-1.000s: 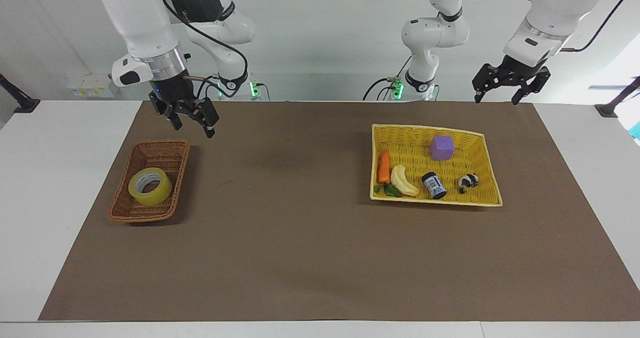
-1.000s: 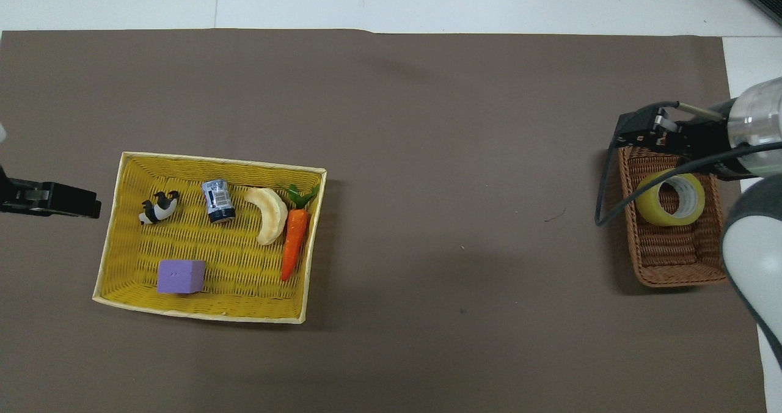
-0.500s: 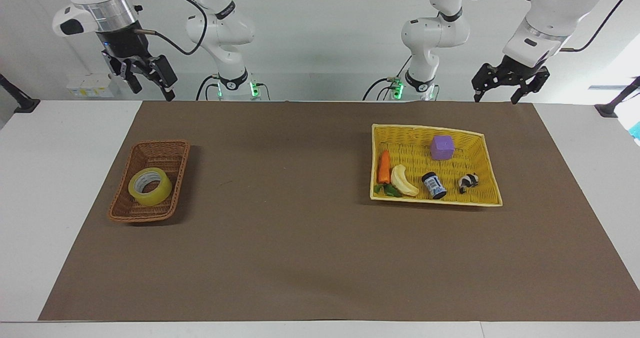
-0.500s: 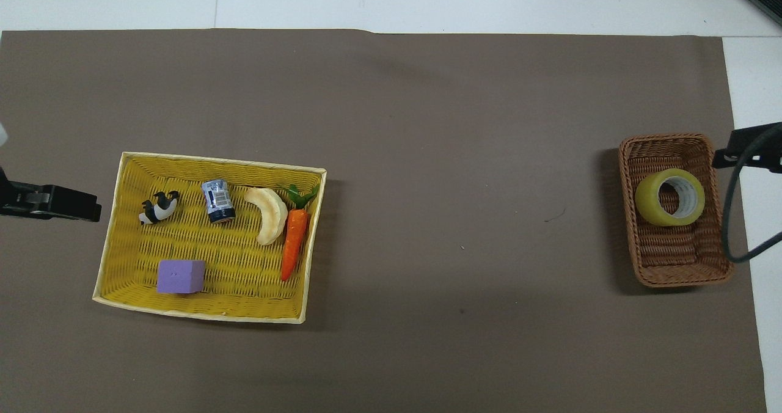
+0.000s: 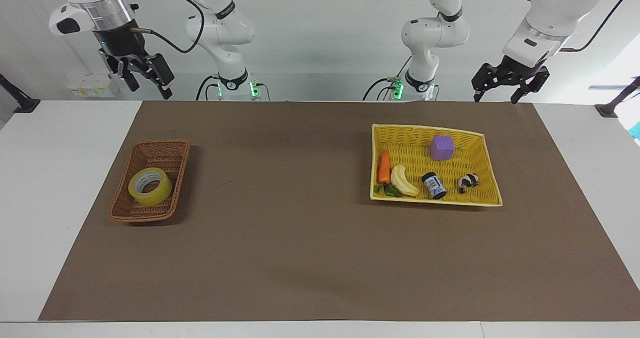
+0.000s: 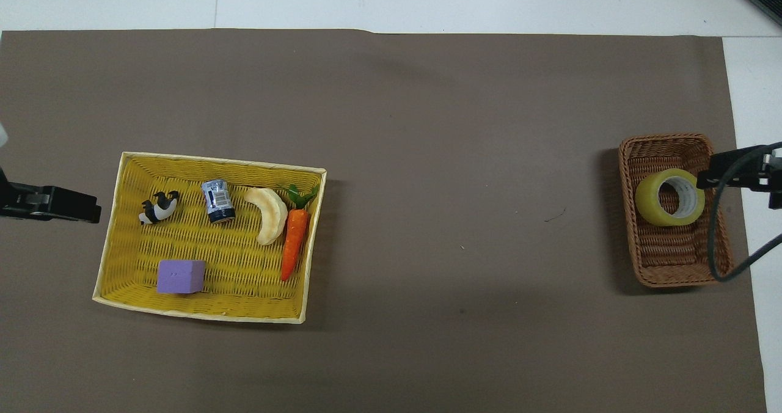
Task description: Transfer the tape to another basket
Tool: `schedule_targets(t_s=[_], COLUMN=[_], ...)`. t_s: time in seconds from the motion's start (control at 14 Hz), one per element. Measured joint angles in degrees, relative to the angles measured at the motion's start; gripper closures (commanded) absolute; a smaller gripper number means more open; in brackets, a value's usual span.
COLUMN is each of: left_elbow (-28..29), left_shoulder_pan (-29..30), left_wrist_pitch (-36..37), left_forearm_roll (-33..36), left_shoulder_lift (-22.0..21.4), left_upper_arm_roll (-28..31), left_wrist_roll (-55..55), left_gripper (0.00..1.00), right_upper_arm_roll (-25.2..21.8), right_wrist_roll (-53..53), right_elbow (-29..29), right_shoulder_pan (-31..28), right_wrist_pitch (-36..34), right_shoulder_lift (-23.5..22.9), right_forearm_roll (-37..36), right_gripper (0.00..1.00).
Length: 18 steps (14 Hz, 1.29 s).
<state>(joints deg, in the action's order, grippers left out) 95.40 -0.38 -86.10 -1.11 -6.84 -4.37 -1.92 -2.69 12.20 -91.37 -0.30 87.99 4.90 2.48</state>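
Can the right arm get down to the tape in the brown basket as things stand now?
Probably yes. The tape lies flat and alone in the basket, open from above. The right gripper hangs open, raised at that end of the table, holding nothing.

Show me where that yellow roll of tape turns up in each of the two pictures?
Facing view: the tape lies inside the brown basket, toward the picture's left edge.
Overhead view: the tape lies in the same brown basket, near the picture's right edge.
Shared landmark: the yellow basket.
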Motion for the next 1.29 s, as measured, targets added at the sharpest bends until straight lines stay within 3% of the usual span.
schedule_targets(t_s=[1.29], left_elbow=[-0.01], left_shoulder_pan=[0.01], left_wrist_pitch=[0.17], left_forearm_roll=[0.00], left_shoulder_lift=[-0.08], left_upper_arm_roll=[0.12], left_wrist_roll=[0.01], left_gripper=[0.00], right_upper_arm_roll=[-0.20], right_wrist_roll=[-3.47], right_elbow=[-0.63], right_shoulder_pan=[-0.20], right_wrist_pitch=[0.00], right_shoulder_lift=[0.47], right_forearm_roll=[-2.65], right_gripper=[0.00])
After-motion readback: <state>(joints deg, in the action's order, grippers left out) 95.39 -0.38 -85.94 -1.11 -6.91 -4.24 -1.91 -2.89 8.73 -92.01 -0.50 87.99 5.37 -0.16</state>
